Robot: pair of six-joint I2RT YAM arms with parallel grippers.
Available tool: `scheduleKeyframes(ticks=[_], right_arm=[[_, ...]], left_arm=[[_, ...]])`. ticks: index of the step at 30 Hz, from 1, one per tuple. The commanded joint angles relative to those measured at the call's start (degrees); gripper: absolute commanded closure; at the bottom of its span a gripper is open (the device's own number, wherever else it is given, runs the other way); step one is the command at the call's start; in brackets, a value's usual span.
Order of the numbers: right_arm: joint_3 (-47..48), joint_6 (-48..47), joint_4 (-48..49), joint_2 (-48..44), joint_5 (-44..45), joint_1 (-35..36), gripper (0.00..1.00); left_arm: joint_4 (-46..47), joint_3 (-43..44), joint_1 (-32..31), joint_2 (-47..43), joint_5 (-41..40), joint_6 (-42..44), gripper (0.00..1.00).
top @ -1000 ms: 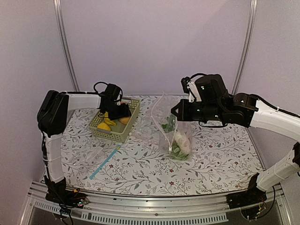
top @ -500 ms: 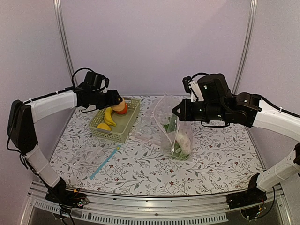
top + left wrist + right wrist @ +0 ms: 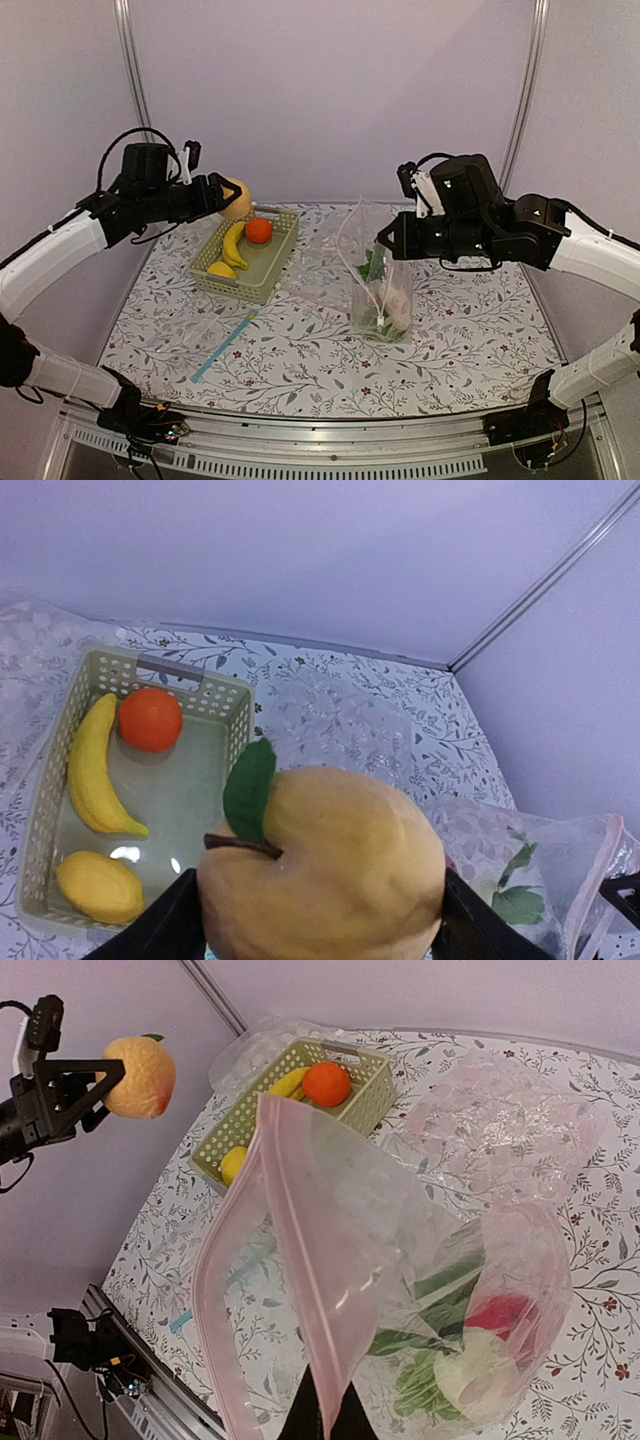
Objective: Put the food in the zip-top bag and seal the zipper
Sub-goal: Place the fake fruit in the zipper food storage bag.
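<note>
Your left gripper [image 3: 224, 196] pinches the yellow-orange plastic peach [image 3: 238, 198], likely light and slick, across its middle beside the green lattice basket [image 3: 232, 288]; your right gripper [image 3: 385, 240], clamped on the pink zipper strip [image 3: 298, 1240], dangles the limp clear zip-top bag [image 3: 400, 1190].

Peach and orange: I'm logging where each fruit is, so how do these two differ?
The peach is gripped in the left pincer, up in the air; the orange lies loose in the basket. The peach is pale yellow-orange with a green leaf and stem; the orange is deep orange with no leaf showing. Both are round fruits, and neither is in the zip-top bag.
</note>
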Motion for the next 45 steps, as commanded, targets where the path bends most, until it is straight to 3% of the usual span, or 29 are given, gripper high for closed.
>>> scheduleKeyframes(ticks=[1, 10, 18, 31, 45], right_arm=[[2.1, -0.7, -0.8, 0.9, 0.3, -0.3, 1.0], [3.2, -1.1, -0.2, 1.3, -1.0, -0.3, 1.0], [3.6, -0.5, 1.1, 2.1, -3.1, -0.3, 1.0], [3.1, -0.4, 4.6, 1.2, -7.9, -0.2, 1.0], [2.0, -0.8, 5.5, -1.1, -8.4, -0.2, 1.0]], left_arm=[[0.0, -1.9, -3.2, -3.3, 5.7, 0.8, 0.4], [5.9, 1.7, -18.8, -4.2, 12.0, -0.7, 0.41], [14.7, 4.3, -24.8, -2.9, 19.1, -4.2, 0.4], [17.1, 7.7, -33.3, 8.4, 13.2, -3.5, 0.4], [0.4, 10.3, -33.4, 13.9, -5.4, 0.0, 0.4]])
